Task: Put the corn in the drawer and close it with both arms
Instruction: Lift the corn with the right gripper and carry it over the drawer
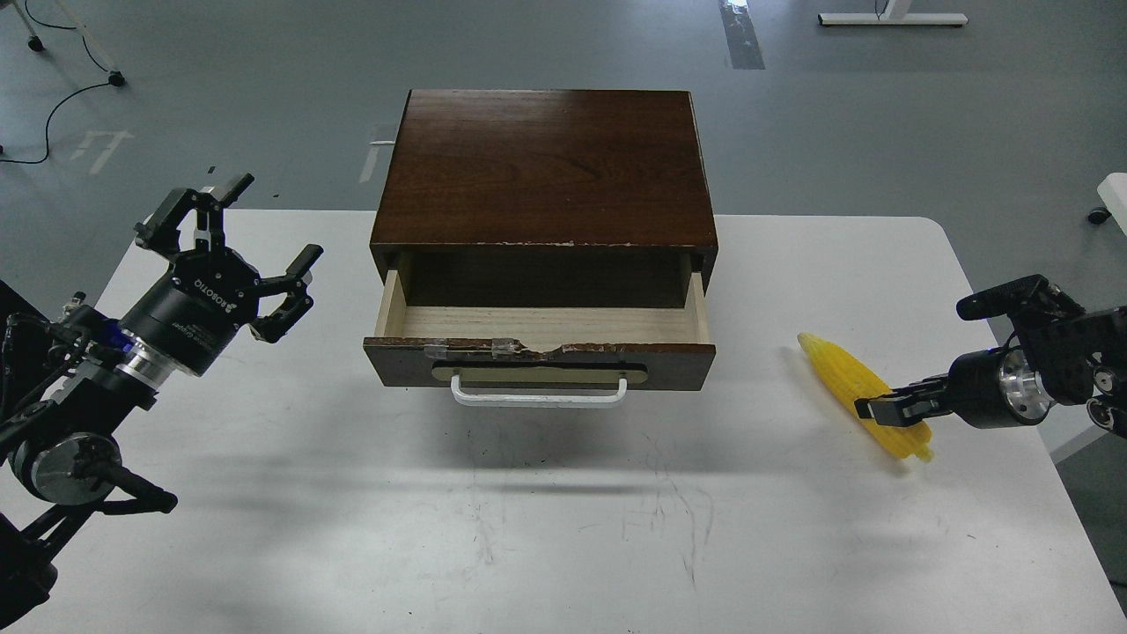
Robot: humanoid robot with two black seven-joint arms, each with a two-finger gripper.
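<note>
Scuffed white tabletop [563, 546] up front. Bright yellow plastic corn cob [858, 387] lies right of the open dark brown wooden drawer [541, 352]; the right gripper [880, 410] sits over it, grip unclear. Left gripper [242, 238], marked "ROBOTIQ", is spread wide, holding nothing. Grey floor [880, 132] with cables [62, 97] behind.

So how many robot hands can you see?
2. The left gripper hangs open over the table's left side, holding nothing. The right gripper is at the table's right side, over the corn. No others show.
</note>
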